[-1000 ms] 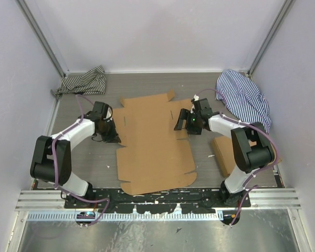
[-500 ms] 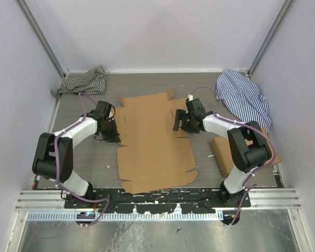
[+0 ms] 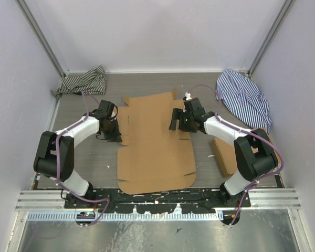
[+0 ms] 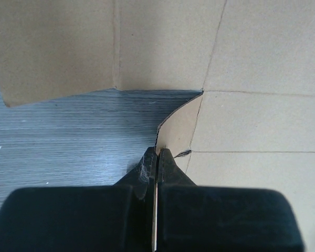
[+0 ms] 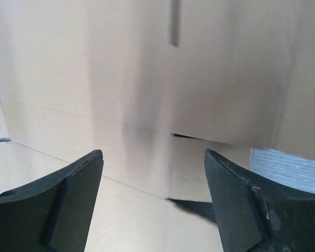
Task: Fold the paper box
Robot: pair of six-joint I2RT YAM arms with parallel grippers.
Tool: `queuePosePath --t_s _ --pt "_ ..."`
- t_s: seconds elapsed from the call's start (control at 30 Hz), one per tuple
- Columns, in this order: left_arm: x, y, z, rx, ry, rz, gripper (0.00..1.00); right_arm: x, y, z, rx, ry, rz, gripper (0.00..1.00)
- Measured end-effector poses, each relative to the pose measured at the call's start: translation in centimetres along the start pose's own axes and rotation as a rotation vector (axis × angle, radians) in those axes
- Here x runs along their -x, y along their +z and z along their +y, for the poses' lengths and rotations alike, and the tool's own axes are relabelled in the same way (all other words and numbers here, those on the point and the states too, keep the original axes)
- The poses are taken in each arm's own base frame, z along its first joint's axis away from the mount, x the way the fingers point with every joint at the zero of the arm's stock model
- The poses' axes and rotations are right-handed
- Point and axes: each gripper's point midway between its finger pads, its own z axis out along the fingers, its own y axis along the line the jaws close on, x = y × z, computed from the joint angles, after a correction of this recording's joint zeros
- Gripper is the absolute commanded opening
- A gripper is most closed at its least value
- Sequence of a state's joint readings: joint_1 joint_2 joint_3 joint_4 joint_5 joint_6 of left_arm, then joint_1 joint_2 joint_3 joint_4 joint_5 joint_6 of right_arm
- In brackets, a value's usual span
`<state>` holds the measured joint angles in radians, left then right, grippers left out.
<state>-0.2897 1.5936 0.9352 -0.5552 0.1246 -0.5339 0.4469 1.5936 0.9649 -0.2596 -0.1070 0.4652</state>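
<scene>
The paper box (image 3: 155,147) is a flat brown die-cut sheet in the middle of the table. My left gripper (image 3: 114,135) is at the sheet's left edge, shut on a small curved side tab (image 4: 176,128) that stands up from the table; the tab's thin edge runs between my fingertips (image 4: 156,153). My right gripper (image 3: 174,121) is open over the sheet's back right part. In the right wrist view a slotted cardboard flap (image 5: 199,68) is lifted just beyond the open gripper (image 5: 153,152), with a shadow under it. Nothing is between those fingers.
A grey striped cloth (image 3: 84,81) lies at the back left and a blue striped cloth (image 3: 244,100) at the back right. A thicker stack of flat cardboard (image 3: 224,156) lies on the right, partly under my right arm. Walls close in the sides and back.
My right gripper has moved left, pushing the sheet's back right flap inward and up. My left gripper has shifted slightly right, still shut on the tab.
</scene>
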Motion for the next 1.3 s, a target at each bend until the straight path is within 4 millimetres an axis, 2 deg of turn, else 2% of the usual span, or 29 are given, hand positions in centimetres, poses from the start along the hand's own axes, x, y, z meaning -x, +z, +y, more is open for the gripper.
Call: queuePosePath --t_s 0.3,0.47,0.63,0.73,0.87,0.97,1.13,1.23,1.3 --pt "-0.4 0.6 -0.2 0.008 0.025 0.019 0.0 -0.1 -0.5 0.7 0.013 -0.004 -0.004 0.82" --pt "-0.6 1.4 0.0 0.016 0.023 0.034 0.0 -0.1 -0.8 -0.2 -0.04 0.001 -0.009 0.84" --pt "-0.6 1.6 0.0 0.017 0.022 0.036 0.0 -1.3 -1.0 -2.2 -0.137 0.028 0.021 0.84" --pt "-0.6 1.4 -0.1 0.014 0.022 0.033 0.0 -3.0 -1.1 -3.5 -0.175 0.044 0.048 0.85" --pt "-0.7 0.6 -0.5 -0.003 0.026 0.028 0.04 -5.2 -1.8 -4.5 -0.195 0.06 0.083 0.84" --pt "-0.9 -0.5 -1.1 -0.029 0.032 0.021 0.06 -5.6 -2.3 -4.6 -0.191 0.063 0.083 0.84" --pt "-1.2 -1.8 -2.6 -0.088 0.035 0.017 0.14 -5.4 -2.4 -4.3 -0.181 0.063 0.075 0.84" --pt "-1.6 -1.9 -3.4 -0.115 0.033 0.03 0.23 -5.4 -2.4 -4.2 -0.174 0.063 0.076 0.84" --pt "-2.0 -2.0 -4.0 -0.133 0.031 0.04 0.34 -5.4 -2.3 -4.1 -0.169 0.064 0.077 0.84"
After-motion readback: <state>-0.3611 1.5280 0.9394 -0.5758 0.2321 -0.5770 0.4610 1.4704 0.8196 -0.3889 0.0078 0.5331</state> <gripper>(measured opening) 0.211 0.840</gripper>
